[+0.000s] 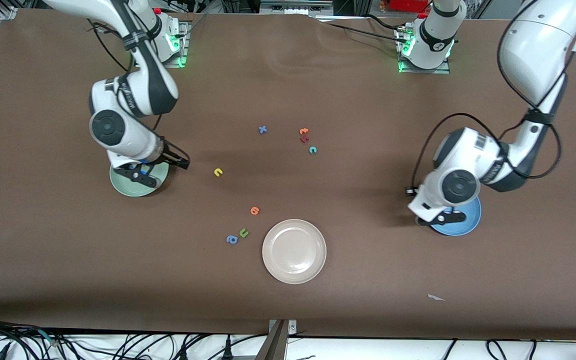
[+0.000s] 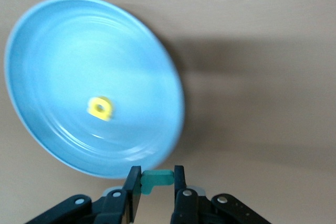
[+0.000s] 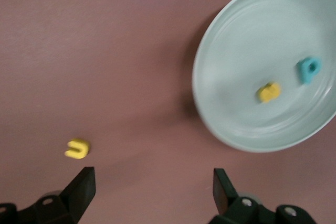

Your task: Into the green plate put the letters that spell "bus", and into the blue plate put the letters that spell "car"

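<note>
Brown table (image 1: 368, 280) holds three plates. The left wrist view alone shows one yellow a (image 2: 100, 108) lying in the blue plate (image 2: 63, 30), and the left gripper (image 2: 157, 182) over that plate's rim pinching a teal r (image 2: 157, 178). The right wrist view alone shows two letters, a yellow s (image 3: 268, 92) and a teal b (image 3: 309, 69), in the green plate (image 3: 247, 51) at nine o'clock on the table, the right gripper (image 3: 152, 184) spread wide beside it, and one yellow u (image 3: 77, 148) on the table.

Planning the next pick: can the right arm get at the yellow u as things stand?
Probably yes. The right gripper is open and empty beside the green plate, and the yellow u lies alone on bare table nearby, nothing between them.
</note>
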Available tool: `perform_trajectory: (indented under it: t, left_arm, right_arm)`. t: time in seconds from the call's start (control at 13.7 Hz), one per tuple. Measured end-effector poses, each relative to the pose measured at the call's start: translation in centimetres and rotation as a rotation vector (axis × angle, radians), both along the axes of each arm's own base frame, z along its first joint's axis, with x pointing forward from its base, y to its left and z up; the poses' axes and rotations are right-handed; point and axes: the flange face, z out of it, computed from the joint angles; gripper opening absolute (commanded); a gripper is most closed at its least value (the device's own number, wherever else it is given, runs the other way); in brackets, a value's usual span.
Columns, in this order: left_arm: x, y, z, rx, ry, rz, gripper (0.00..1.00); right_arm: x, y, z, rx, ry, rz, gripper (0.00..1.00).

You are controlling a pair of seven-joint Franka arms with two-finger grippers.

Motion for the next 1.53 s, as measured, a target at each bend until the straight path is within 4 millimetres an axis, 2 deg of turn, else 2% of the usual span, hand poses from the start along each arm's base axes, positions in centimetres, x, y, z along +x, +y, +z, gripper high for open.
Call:
perform_trajectory:
  t: [0.07,0.15,0.29,0.36,0.51,0.58,0.73,0.95,1.09,1.24,1.39,1.53]
  left_arm:
    - [0.1,2.0,-1.1,-0.007,0.030,-0.048,0.49]
    - [0.1,3.6,-2.3,-0.016,0.062,-0.090,0.99]
    - [0.1,5.3,-3.8,-0.037,0.096,-0.148,1.00]
    - [0.3,5.1,-3.8,-0.049,0.095,-0.146,1.00]
    - [0.6,2.6,-3.1,-0.100,0.076,-0.056,1.00]
    - [0.7,0.5,-2.5,-0.130,0.051,0.006,1.00]
    - [0.6,-5.5,-1.0,-0.192,-0.003,0.147,1.00]
    - [-1.2,-13.9,0.8,-0.215,-0.075,0.368,1.00]
    - [-3.5,-18.4,0.5,-0.253,-0.123,0.505,1.00]
    - [-7.2,-22.0,-0.7,-0.280,-0.182,0.614,1.00]
    - [-11.4,-25.1,-1.9,-0.243,-0.222,0.642,1.00]
    - [-15.1,-28.4,-2.5,-0.200,-0.260,0.635,1.00]
  right_arm:
    - [-0.3,1.4,-0.4,-0.005,-0.003,-0.052,0.99]
    - [-0.5,2.8,-1.1,-0.006,-0.015,-0.110,0.99]
    - [-0.8,5.4,-3.0,0.009,-0.048,-0.208,0.99]
    - [-1.1,6.7,-4.2,0.018,-0.060,-0.242,0.99]
    - [-1.8,8.7,-6.0,0.028,-0.072,-0.273,0.99]
    - [-2.0,9.2,-6.7,0.030,-0.073,-0.277,0.99]
    - [-1.9,9.1,-8.1,0.035,-0.078,-0.283,0.98]
    - [-1.6,8.6,-10.2,0.040,-0.087,-0.297,0.96]
    - [-1.6,8.4,-10.8,0.038,-0.086,-0.302,0.87]
    - [-1.4,8.0,-10.9,0.036,-0.088,-0.307,0.74]
    - [-1.3,7.9,-10.9,0.035,-0.089,-0.309,0.56]
    - [-1.3,7.8,-10.9,0.034,-0.088,-0.309,0.43]
